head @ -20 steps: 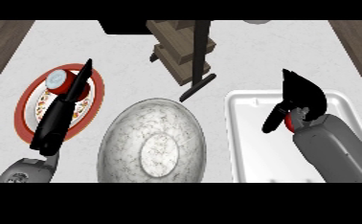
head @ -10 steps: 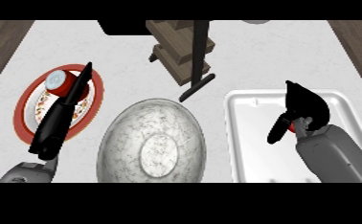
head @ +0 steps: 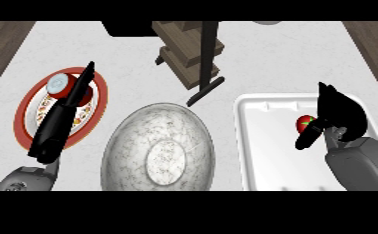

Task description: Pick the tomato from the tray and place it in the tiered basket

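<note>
Head cam, steep down on counter (head: 133, 43)

plate (head: 29, 123) set at left on table (head: 295, 58) | bowl (head: 159, 148) placed near centre | tiered basket (head: 193, 53) stood far centre | tray (head: 273, 148) laid at right | tomato (head: 305, 123) held in tray

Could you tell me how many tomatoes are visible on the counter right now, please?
1. The tomato lies in the white tray at the right, with the right robot hand just to the right of it. The hand hides part of the tray.
</note>
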You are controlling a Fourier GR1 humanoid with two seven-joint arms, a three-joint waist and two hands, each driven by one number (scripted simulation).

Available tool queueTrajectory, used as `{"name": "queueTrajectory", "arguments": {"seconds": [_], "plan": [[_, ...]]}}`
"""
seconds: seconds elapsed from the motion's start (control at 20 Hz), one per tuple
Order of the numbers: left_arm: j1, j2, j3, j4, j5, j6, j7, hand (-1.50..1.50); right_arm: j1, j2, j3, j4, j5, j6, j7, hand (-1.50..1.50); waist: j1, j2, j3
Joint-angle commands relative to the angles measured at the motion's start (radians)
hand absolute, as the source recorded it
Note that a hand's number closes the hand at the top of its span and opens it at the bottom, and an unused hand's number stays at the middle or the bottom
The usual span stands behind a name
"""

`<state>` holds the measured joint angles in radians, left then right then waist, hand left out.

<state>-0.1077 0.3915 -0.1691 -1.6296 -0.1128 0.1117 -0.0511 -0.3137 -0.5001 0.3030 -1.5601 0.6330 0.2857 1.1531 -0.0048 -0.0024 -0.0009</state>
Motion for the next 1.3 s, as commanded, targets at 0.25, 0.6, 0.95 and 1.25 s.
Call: {"name": "queueTrajectory", "arguments": {"seconds": [0.25,0.6,0.95,1.25], "plan": [[0.024,-0.053,-0.016,0.002,-0.043,0.009,-0.018,0.00,0.064,0.074,-0.043,0.054,0.075,0.003,0.096,-1.50,0.005,0.003,0.001],[0.041,-0.036,0.038,0.030,-0.025,-0.054,-0.073,0.00,0.045,0.114,-0.117,0.160,0.155,-0.039,-0.008,-1.50,0.009,0.003,0.001],[0.059,-0.040,0.080,-0.014,-0.032,-0.106,-0.046,0.00,0.051,0.188,-0.157,0.246,0.228,-0.095,-0.088,-1.50,0.011,0.003,0.001],[0.015,-0.075,0.107,0.022,-0.076,-0.107,-0.048,0.00,0.070,0.211,-0.168,0.291,0.240,-0.048,-0.165,1.50,0.006,0.003,0.001]]}}
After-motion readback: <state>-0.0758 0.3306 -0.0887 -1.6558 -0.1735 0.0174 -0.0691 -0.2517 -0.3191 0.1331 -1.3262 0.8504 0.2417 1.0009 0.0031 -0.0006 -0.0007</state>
